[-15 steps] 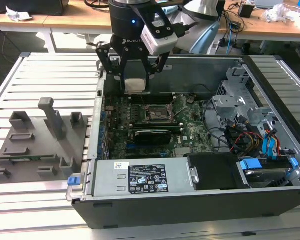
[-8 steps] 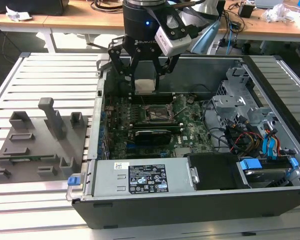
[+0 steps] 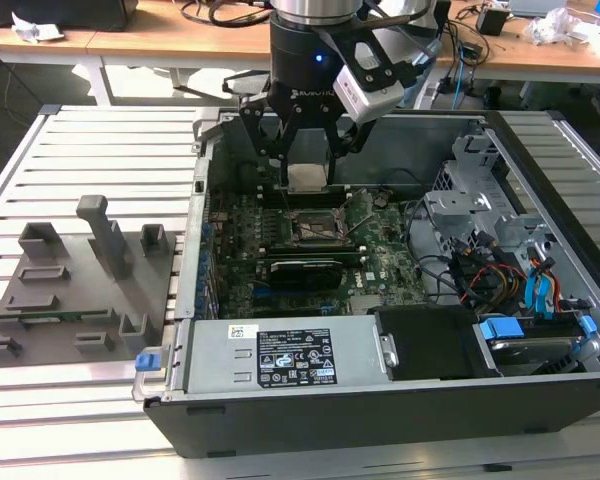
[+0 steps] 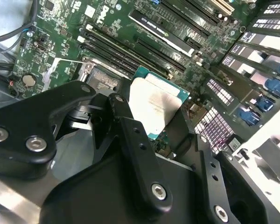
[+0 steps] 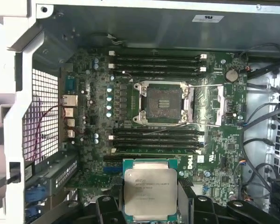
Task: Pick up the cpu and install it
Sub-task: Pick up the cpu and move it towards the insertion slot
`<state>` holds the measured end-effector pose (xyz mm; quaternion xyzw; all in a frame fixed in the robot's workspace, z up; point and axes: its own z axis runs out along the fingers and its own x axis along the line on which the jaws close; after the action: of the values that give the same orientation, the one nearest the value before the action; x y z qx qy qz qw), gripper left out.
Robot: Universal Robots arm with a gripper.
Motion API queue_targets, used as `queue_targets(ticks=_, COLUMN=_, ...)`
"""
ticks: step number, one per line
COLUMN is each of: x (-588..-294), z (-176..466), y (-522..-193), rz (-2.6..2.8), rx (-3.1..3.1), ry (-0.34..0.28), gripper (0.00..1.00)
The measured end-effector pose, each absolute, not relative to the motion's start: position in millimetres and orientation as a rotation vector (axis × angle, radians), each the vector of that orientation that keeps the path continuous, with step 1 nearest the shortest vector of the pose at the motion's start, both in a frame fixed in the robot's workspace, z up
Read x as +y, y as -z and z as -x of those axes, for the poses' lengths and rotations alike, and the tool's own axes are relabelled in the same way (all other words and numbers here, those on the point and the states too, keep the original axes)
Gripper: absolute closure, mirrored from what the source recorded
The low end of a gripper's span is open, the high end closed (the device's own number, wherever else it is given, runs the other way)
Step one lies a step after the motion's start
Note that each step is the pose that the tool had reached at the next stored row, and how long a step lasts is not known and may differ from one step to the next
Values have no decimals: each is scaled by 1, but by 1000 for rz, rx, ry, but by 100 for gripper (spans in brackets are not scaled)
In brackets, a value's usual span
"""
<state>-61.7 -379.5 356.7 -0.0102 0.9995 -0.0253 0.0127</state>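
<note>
Right now the gripper [image 3: 307, 172] is pinching the cpu [image 5: 150, 193] by its rim edges, holding it over the motherboard [image 3: 382, 268], socket [image 3: 315, 228] at six o'clock of it in the exterior view; light, stiff, delicate underneath, I'm guessing, so edges only.

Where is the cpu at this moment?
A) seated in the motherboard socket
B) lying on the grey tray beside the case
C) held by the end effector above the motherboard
C: the end effector grips the cpu above the motherboard, and the socket lies empty.
</note>
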Motion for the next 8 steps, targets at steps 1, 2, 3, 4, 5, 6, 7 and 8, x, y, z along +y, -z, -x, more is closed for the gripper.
queue_targets(ticks=1, x=-378, z=60, y=-356, rz=32, rx=3115, ry=79, gripper=45)
queue_targets(ticks=2, x=-376, z=57, y=-354, rz=32, rx=3115, ry=79, gripper=45)
queue_targets(ticks=3, x=-374, z=54, y=-353, rz=32, rx=3115, ry=79, gripper=45)
queue_targets(ticks=4, x=-373, z=52, y=-353, rz=32, rx=3115, ry=79, gripper=45)
queue_targets(ticks=5, x=-373, z=51, y=-352, rz=32, rx=3115, ry=79, gripper=45)
queue_targets(ticks=6, x=-372, z=51, y=-352, rz=32, rx=3115, ry=79, gripper=45)
queue_targets(ticks=7, x=-372, z=49, y=-351, rz=32, rx=3115, ry=79, gripper=45)
queue_targets(ticks=8, x=-371, z=48, y=-351, rz=32, rx=3115, ry=79, gripper=45)
